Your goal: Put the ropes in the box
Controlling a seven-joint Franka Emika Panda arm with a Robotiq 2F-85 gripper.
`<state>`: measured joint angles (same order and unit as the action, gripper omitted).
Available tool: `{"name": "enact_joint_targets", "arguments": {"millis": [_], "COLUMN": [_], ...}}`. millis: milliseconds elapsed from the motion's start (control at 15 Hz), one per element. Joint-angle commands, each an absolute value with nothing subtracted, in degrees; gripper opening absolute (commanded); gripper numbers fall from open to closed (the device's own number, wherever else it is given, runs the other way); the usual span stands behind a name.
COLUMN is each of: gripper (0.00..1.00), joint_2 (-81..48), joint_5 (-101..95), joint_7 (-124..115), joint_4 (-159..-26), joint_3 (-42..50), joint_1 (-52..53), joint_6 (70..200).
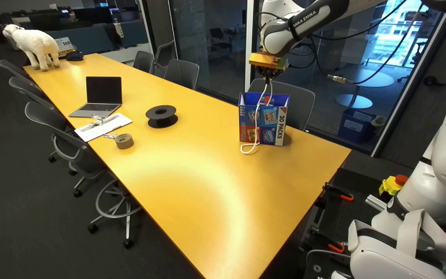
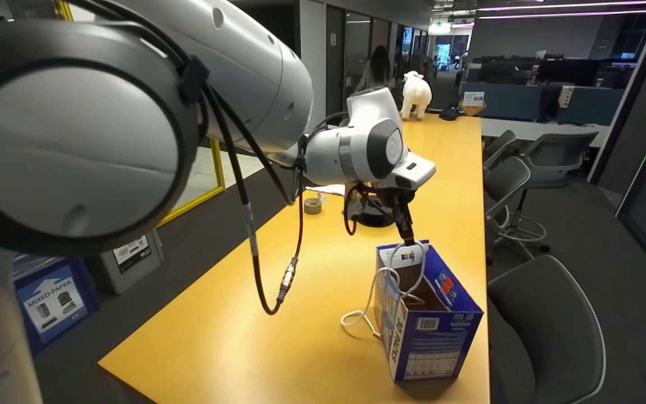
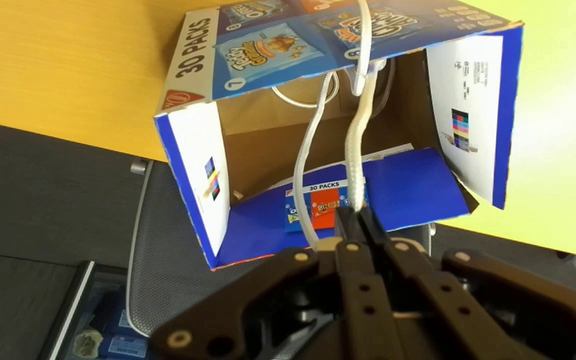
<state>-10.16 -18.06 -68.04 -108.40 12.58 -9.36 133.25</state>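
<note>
The gripper (image 3: 357, 217) has a white rope (image 3: 354, 175) pinched between its fingertips, above an upright blue box (image 3: 268, 70). Part of the rope lies within the open-topped box; another length hangs outside, along the printed wall, and, in both exterior views, curls onto the table (image 1: 192, 155) just beside it. Farther along the table are a black spool (image 1: 155, 115), a grey laptop (image 1: 103, 97) and, at the far end, a white toy sheep (image 1: 35, 43).
</note>
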Motion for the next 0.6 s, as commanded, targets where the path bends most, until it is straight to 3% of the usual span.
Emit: {"name": "enact_joint_targets", "arguments": {"millis": [0,200,267,333,533], "gripper": [0.04,0.04,0.29,0.30,0.51], "joint_2": [-14.2,-16.9,-17.8,-18.5,-19.3], "joint_5": [-14.0,-11.3,-10.3,-9.6,-8.2], "joint_7": [-64.9,-63.1,-62.5,-61.9,-60.2], "joint_4": [-104.9,-103.0,-102.3,-101.8,-101.3], "joint_3": [13.6,14.3,14.5,14.7,15.1], "joint_1": [-10.6,-11.2,-11.4,-11.6,-11.7], "joint_6": [136.6,137.3,137.1,137.3,138.0]}}
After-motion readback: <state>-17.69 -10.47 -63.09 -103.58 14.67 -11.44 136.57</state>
